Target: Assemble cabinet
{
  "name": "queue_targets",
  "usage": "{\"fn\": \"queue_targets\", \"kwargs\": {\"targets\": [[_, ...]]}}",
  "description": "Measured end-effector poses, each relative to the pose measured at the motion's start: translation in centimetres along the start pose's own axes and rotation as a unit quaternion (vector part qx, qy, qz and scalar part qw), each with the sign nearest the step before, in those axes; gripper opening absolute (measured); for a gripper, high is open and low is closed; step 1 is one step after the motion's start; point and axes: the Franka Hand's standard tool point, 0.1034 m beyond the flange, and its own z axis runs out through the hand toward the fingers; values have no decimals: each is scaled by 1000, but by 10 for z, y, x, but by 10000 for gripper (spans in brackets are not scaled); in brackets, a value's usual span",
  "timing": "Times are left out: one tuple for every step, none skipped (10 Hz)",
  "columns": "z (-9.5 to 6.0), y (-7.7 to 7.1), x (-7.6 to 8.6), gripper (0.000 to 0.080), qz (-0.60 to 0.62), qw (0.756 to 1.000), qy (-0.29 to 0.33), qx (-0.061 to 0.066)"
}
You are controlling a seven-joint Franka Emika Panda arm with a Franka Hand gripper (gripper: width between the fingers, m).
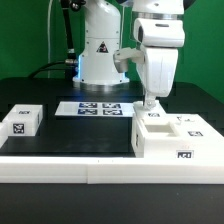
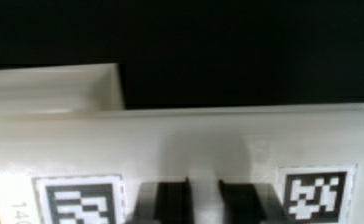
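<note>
The cabinet (image 1: 172,138) is a large white box with marker tags, lying on the black table at the exterior view's right. My gripper (image 1: 150,104) reaches straight down onto its far left corner. In the wrist view the cabinet's white face (image 2: 197,140) fills the lower half of the frame, with one tag (image 2: 76,201) on one side of the fingers and another tag (image 2: 316,192) on the other. My gripper (image 2: 198,188) shows two dark fingers (image 2: 165,205) close together with a thin white strip of the cabinet between them. It is shut on that strip.
A small white tagged block (image 1: 22,121) lies at the exterior view's left. The marker board (image 1: 100,108) lies flat in front of the robot base (image 1: 100,55). A long white ledge (image 1: 70,166) runs along the table's front.
</note>
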Motion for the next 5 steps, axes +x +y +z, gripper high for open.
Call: {"fn": "queue_targets", "kwargs": {"targets": [[0, 12, 0, 70, 1, 1000, 1, -3], [-1, 22, 0, 70, 3, 1000, 2, -6], [-1, 33, 0, 70, 6, 1000, 3, -10], [-1, 45, -1, 70, 8, 1000, 5, -17], [-1, 54, -1, 70, 8, 1000, 7, -21]]}}
